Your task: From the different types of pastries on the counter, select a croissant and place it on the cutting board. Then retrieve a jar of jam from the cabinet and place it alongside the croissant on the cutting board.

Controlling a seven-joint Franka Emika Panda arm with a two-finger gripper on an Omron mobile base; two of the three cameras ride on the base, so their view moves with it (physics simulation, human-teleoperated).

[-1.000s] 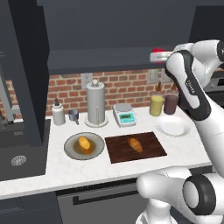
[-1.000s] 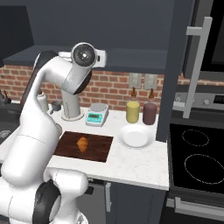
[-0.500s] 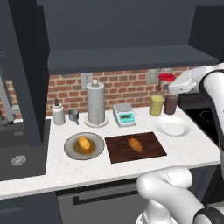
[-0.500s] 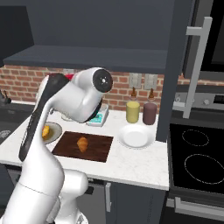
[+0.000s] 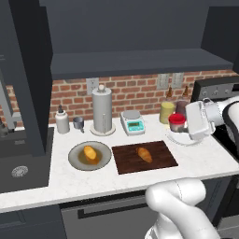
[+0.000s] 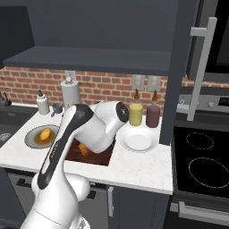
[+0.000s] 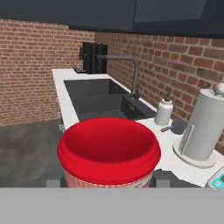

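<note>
While the white arm reaches across from the right, the gripper (image 5: 183, 127) hangs in the air with its fingers closed around the jar of jam (image 5: 177, 123), a squat jar with a glossy red lid and a pale reddish, faintly checked body. From the hand view, the jar (image 7: 108, 152) sits square between the two dark finger tips, its round lid facing the camera.

Above the gripper runs the dark slate-grey cabinet (image 5: 135, 60), a long flat matte shelf. Below it spreads the counter (image 5: 196, 156), white and faintly marbled with a thick pale edge, backed by red brick.

Below and to the gripper's left lies the cutting board (image 5: 126, 161), a flat dark brown rectangle with visible grain, and on it the croissant (image 5: 144, 154), oblong, golden-brown, with tapered ends. Farther left sits a round grey plate (image 5: 74, 156) carrying a rounder orange-yellow bun (image 5: 90, 152).

Directly beneath the gripper is a smooth round white plate (image 6: 139, 140). Just behind the gripper stand a yellow canister (image 5: 166, 112) and a maroon canister (image 6: 152, 116), both cylindrical. Well to the left, against the brick, are a small scale (image 5: 132, 123), a tall grey paper-towel holder (image 5: 101, 112) and a small white bottle (image 5: 62, 122).
</note>
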